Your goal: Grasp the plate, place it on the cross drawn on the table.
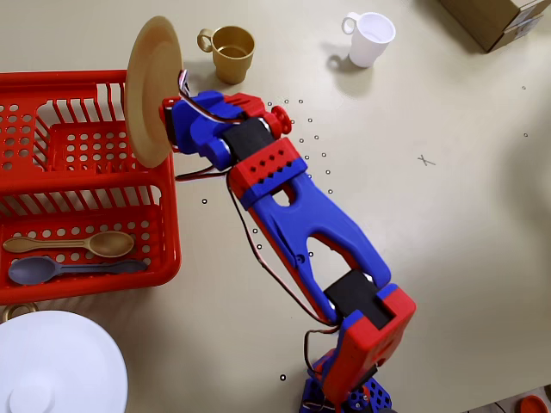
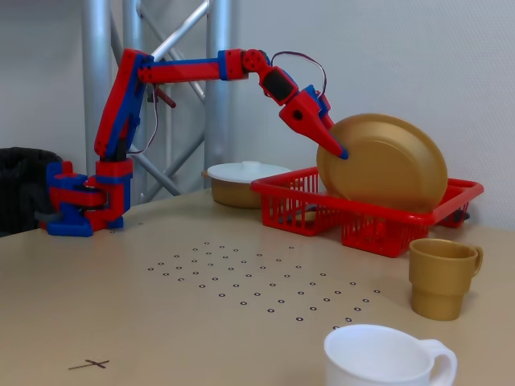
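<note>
Plate (image 2: 386,165) in gripper (image 2: 336,149), arm outstretched

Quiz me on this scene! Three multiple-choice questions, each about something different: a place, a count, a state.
1. Where do the spoons lie?
A. In the red basket
B. On the bare table
C. In a cup

2. How many cups stand on the table?
A. One
B. Two
C. Four

3. How is the plate held?
A. Flat on the table
B. On edge, at the gripper
C. Upside down on a cup

Answers:
1 A: both spoons lie in the basket.
2 B: a tan cup and a white cup.
3 B: the plate stands on edge at the gripper.
</note>
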Robot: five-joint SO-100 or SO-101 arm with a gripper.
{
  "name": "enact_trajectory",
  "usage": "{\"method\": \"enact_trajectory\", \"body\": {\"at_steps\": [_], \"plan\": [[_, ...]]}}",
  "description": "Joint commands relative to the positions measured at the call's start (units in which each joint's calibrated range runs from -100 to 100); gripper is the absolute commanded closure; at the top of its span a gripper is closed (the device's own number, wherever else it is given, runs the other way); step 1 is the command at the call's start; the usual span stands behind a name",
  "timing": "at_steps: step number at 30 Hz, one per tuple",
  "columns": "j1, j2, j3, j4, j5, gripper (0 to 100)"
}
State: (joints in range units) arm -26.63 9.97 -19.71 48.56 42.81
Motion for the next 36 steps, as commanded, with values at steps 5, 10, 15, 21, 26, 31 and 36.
{"method": "enact_trajectory", "body": {"at_steps": [5,10,15,21,26,31,36], "plan": [[-1.1,-5.0,-0.5,-1.4,2.4,100],[-1.0,-5.5,-0.6,-1.4,2.2,100],[-0.7,-6.2,-1.0,-1.4,1.5,100],[0.5,-6.2,-4.3,-1.4,-2.5,100],[1.4,-7.7,-6.1,-1.4,-4.2,100],[2.3,-10.1,-7.1,-1.4,-5.2,100],[3.4,-13.8,-6.9,-0.6,-5.5,100]]}}
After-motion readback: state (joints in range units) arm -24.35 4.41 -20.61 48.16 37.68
